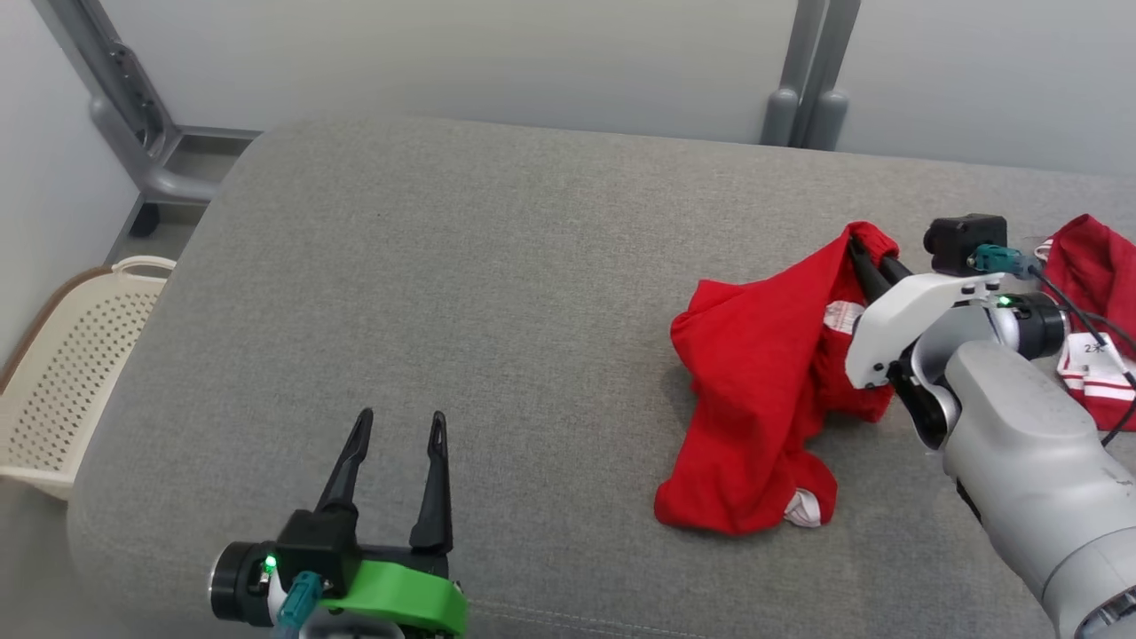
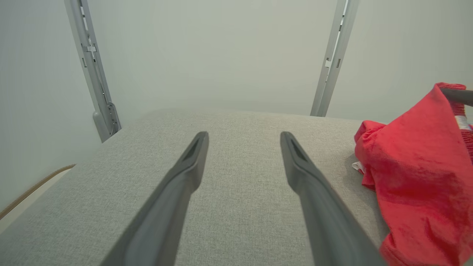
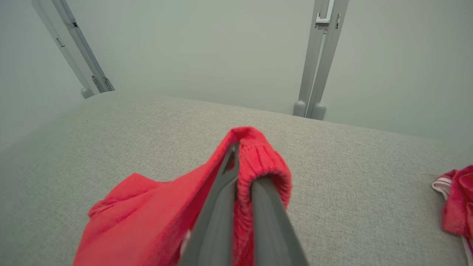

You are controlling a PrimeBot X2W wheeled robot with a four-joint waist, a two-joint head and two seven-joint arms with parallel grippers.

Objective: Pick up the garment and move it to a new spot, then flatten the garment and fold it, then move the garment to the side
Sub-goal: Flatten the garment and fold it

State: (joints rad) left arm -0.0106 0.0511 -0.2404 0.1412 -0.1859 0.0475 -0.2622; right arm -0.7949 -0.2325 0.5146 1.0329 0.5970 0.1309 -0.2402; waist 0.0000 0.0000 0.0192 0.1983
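Open cushion (image 1: 497, 293) left of garment (image 1: 754, 382)

Right gripper (image 3: 242, 162) clamped on red garment (image 3: 155, 214), lifted above grey cushion (image 3: 351, 184).

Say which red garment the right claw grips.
The red garment nearer the middle, its hem pinched in the right claw; the white-striped garment lies free at the far right.

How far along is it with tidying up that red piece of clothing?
Early days. Done: the right gripper is shut on the elastic edge of the red garment, holding that edge above the grey cushion. In hand: carrying it to a new spot; most of the cloth lies crumpled on the cushion. Left to do: flattening, folding and moving it aside. The left gripper hovers open over bare cushion.
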